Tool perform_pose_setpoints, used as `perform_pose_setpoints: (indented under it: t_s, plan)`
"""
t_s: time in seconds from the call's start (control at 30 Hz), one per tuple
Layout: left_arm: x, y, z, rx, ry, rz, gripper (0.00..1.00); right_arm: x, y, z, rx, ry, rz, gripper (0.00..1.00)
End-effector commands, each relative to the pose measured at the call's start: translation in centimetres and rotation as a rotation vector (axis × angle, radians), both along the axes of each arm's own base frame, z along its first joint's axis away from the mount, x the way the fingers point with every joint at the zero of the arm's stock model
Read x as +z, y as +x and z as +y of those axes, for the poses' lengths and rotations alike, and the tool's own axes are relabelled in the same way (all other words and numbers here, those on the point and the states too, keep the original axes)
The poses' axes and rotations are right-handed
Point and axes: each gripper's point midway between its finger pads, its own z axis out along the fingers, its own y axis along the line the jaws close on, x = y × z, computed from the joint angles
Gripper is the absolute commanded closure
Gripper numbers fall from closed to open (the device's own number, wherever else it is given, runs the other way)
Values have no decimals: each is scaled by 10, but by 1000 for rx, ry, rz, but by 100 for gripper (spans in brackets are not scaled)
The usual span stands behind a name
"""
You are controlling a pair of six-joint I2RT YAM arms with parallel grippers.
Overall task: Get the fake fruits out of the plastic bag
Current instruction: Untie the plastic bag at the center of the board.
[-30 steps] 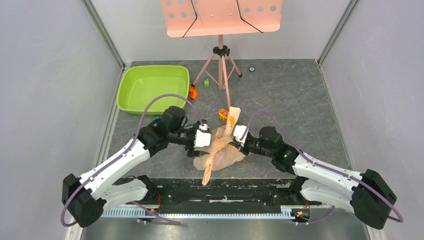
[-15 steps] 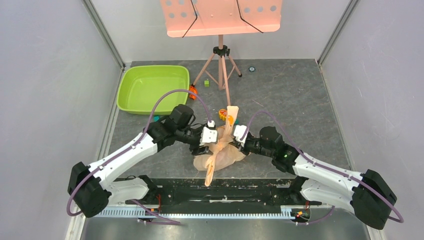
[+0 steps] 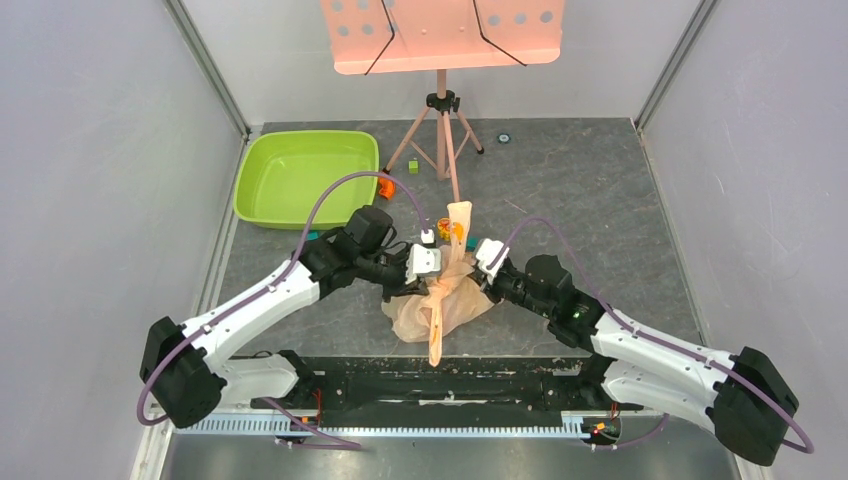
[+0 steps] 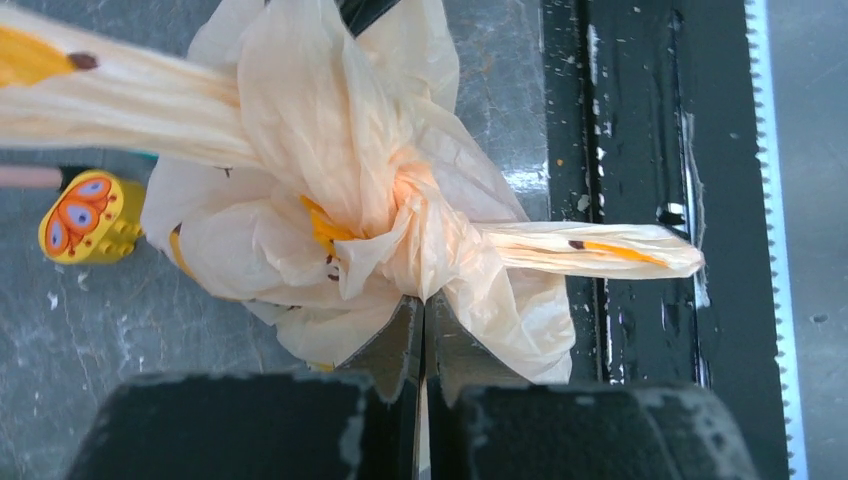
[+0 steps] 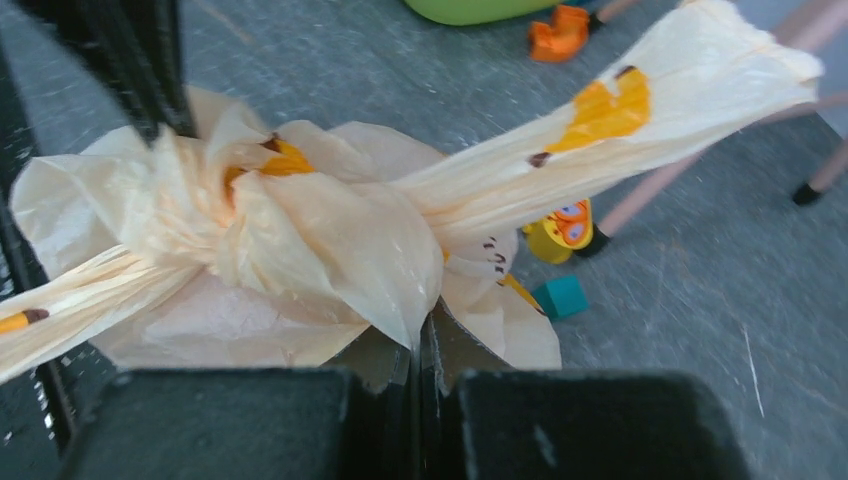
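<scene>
Lime green tub (image 3: pixel 305 178) sat at far-left corner of table (image 3: pixel 600 200). Left hand (image 4: pixel 420 318) reached in from left, fingers pressed together, pinching fold of plastic bag (image 3: pixel 440 300). Bag lay knotted near middle of near edge, between both hands; one handle loop stretched toward far edge, other draped over black rail at near edge. Contents hidden by film. Yellow toy block (image 4: pixel 90 217) and teal cube (image 5: pixel 560 297) lay just beyond bag. Right hand (image 5: pixel 425 345) came from right, fingers likewise closed tight on bag film.
</scene>
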Motion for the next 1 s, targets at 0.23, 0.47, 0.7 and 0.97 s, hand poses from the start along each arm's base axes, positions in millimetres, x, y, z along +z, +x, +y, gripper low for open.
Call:
perform_pose_setpoints:
  t_s: [0.23,0.47,0.7,0.97]
  plan:
    - [22,34,21,474,10,71,98,14,51,-79,-654,190,79,100]
    - [25,38,32,618,-64,81,98,13,50,-84,-730,255,163,100]
    - [27,43,47,804,-168,114,98,5,45,-83,-771,263,278,97]
    - [47,41,47,778,-238,72,96,24,21,-69,-499,63,205,29]
